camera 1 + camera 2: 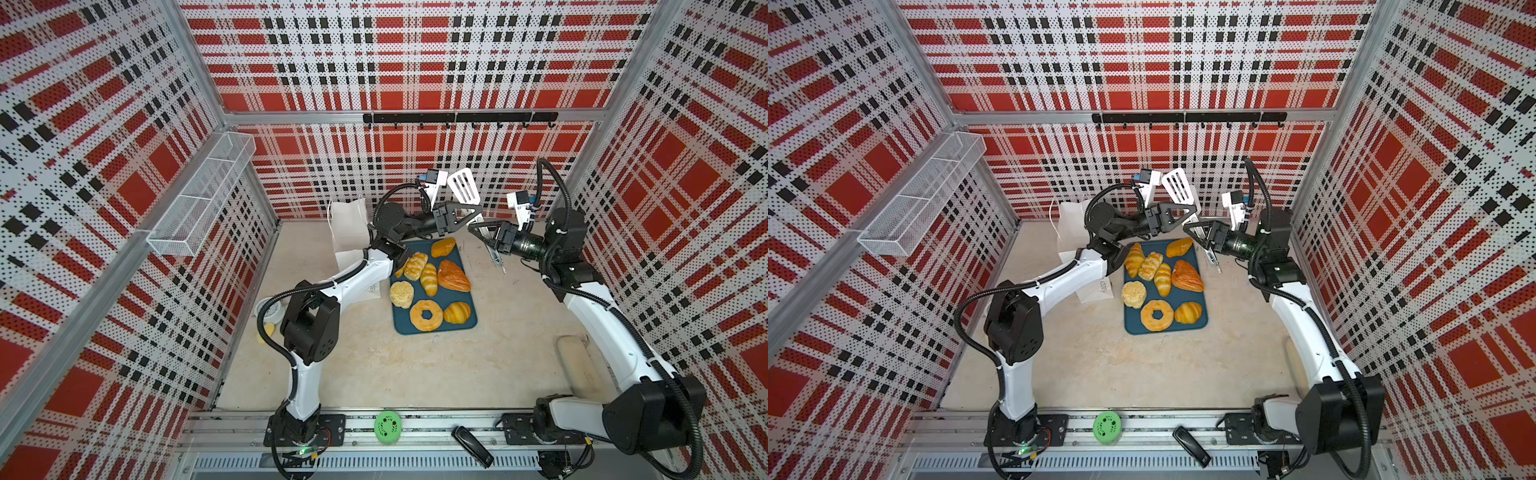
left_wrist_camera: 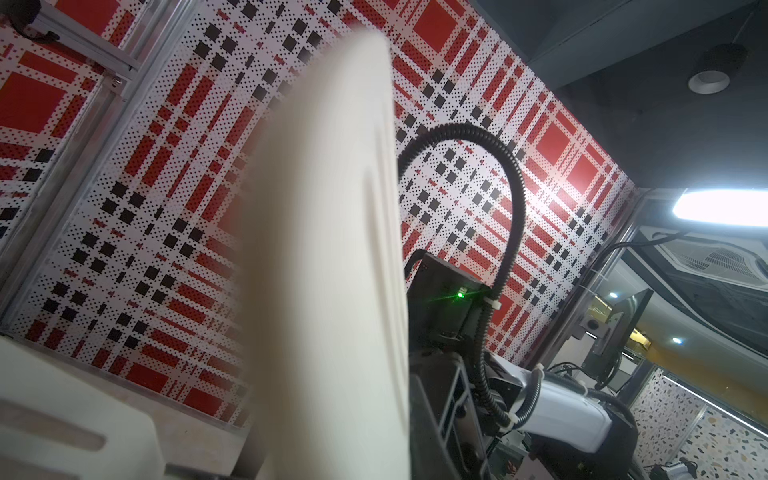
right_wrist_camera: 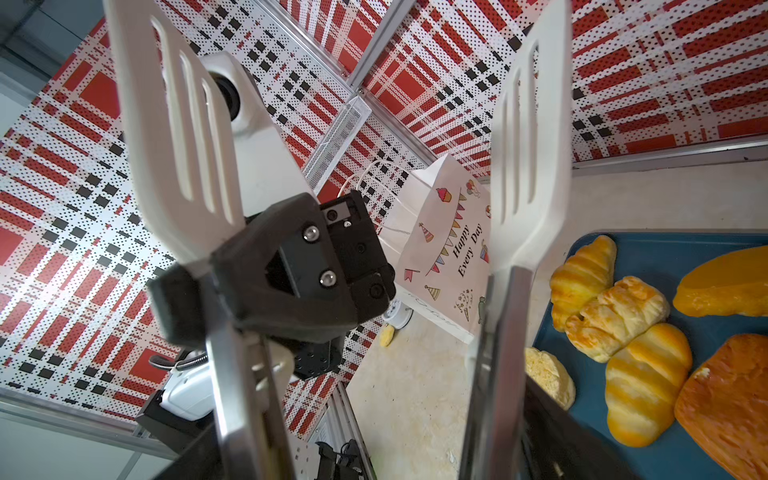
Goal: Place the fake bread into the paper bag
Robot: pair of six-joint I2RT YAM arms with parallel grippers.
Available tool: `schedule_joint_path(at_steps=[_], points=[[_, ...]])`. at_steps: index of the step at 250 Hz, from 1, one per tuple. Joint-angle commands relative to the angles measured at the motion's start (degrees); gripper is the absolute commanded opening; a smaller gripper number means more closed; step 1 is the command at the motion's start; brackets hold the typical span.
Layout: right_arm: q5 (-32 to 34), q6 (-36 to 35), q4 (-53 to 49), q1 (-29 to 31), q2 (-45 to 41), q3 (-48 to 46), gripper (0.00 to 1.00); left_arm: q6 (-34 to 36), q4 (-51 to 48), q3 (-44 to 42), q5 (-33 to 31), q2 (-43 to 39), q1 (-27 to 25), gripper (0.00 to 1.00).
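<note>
— How far along is the bagging?

— By my reading, it has not begun. All eight golden-brown toy pastries [image 1: 429,279] lie on the flat dark-teal rectangular tray [image 1: 402,322]. The tray sits near the middle of the beige bench [image 1: 415,374], closer to its far edge. There are croissants, striped loaves, a ring doughnut [image 1: 1145,316], a pale crumbly bun [image 1: 1133,294] and a reddish-brown triangular one [image 1: 1187,275].

— And the bag?

— The tall white paper bag with thin handles and grey lettering [image 3: 440,232] stands just beside the tray's left edge, toward the bench's far-left corner. In both top views the left arm partly covers it. No pastry shows in it, though its inside is hidden.

— What are the arms doing?

— Both are up above the tray's far edge, on a pair of white slotted tongs with steel arms [image 1: 462,187]. The left gripper [image 1: 476,211] is clamped tight at the neck of one paddle. The right gripper [image 1: 482,237] has its jaws wide with the two steel arms between them. Those arms seem to press outward on its fingers, so the paddles stand well apart.

— So what's left?

— Everything, I'd judge. The tongs need to end up in one working grip, and then each of the eight pastries has to be carried across and dropped into the bag.
</note>
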Motion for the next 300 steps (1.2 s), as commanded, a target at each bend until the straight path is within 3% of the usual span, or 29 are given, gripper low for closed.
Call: schedule_joint_path(at_steps=[1,115,214,258,300], points=[[3.65,2.03,3.59,-0.72,1.62,1.62,0.87,-2.90,6.61,0.07,1.15,-0.30,-2.20,0.00],[2.95,2.68,5.01,-0.63,2.33,1.94,0.84,-4.10,7.91,-0.09,0.46,-0.02,-2.69,0.00],[3.54,-0.41,-0.49,-0.65,0.72,1.79,0.73,-4.41,8.71,-0.24,-0.55,-0.06,-2.24,0.00],[4.44,-3.18,-5.72,-1.00,-0.93,1.20,0.69,-2.79,7.23,-1.57,-1.28,-1.31,-0.98,0.12],[5.18,-4.46,-8.60,-1.98,-2.97,0.28,0.68,-1.68,6.37,-4.01,-2.30,-2.63,0.21,0.33]])
